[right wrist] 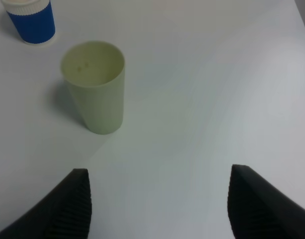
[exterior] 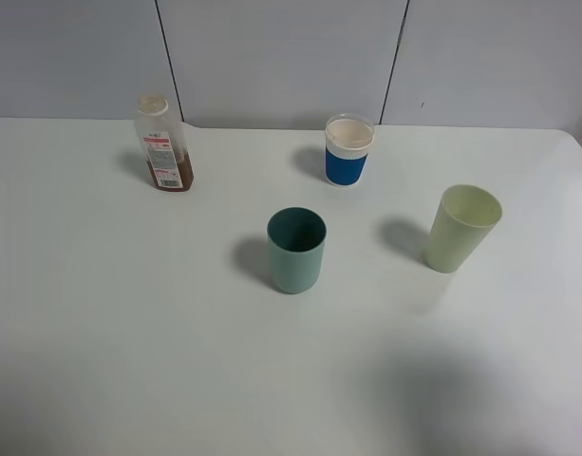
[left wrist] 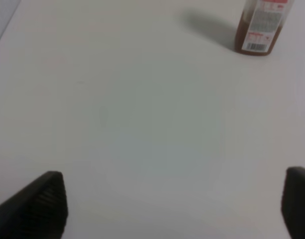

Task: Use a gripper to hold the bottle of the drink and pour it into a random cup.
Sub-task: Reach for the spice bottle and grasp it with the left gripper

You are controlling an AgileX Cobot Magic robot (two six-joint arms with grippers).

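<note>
A small clear plastic bottle with a squarish body, a wide cream neck and a white-and-pink label stood upright at the far left of the white table, close to the grey wall panels, with its long axis vertical. The dark brown, tea-like drink filled only its lowest part. The black left gripper hung low over bare tabletop with its ribbed fingers spread wide and nothing between them. The bottle was well apart from it, ahead of the fingers and off to one side of the line running between them, so any approach looked to need both a forward reach and a sideways correction before the fingers could straddle the body. The right gripper was likewise spread and empty, and it faced the pale yellow-green plastic cup, with the blue-banded white cup beyond. That placed it on the far side of the table from the bottle, so the left arm appeared the nearer and more natural one for the pickup. The plain teal plastic tumbler, darker inside and seemingly empty, stood upright near the middle of the table, between the bottle and the yellow-green cup and nearer the camera than either. Neither arm showed in the high exterior view. By the look of things the grasp had not yet begun, and nothing had been poured.
</note>
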